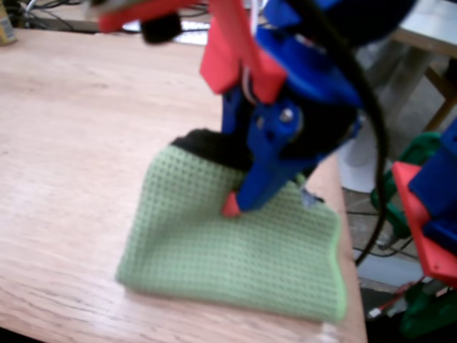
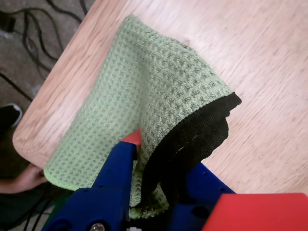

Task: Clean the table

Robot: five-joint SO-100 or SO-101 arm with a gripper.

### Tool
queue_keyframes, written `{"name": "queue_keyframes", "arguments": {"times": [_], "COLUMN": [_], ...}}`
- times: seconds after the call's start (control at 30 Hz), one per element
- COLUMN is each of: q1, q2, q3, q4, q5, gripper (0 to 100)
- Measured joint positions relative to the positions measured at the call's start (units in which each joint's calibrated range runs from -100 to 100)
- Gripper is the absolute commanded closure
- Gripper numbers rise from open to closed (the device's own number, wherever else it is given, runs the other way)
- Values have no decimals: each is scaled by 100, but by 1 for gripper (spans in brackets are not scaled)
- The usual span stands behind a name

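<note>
The end effector is closed on a fold of the green cloth, which lies near the surface's corner.

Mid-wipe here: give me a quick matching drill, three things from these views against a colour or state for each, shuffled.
Things:
1. cloth
2. table
3. gripper

States:
A. light tan wood grain
B. blue with a red tip, jaws shut on fabric
C. green waffle weave, black underside, one part lifted

Pairs: 1-C, 2-A, 3-B
</note>
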Motion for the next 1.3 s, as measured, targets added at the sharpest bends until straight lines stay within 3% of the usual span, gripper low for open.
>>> {"name": "queue_keyframes", "arguments": {"times": [0.27, 0.67, 0.87, 1.3], "q1": [-85, -94, -94, 28], "q2": [-164, -147, -147, -683], "q3": [1136, 1614, 1668, 1659], "q4": [-17, -17, -17, 0], "q5": [-20, -20, 5, 10], "gripper": [99, 99, 77, 76]}}
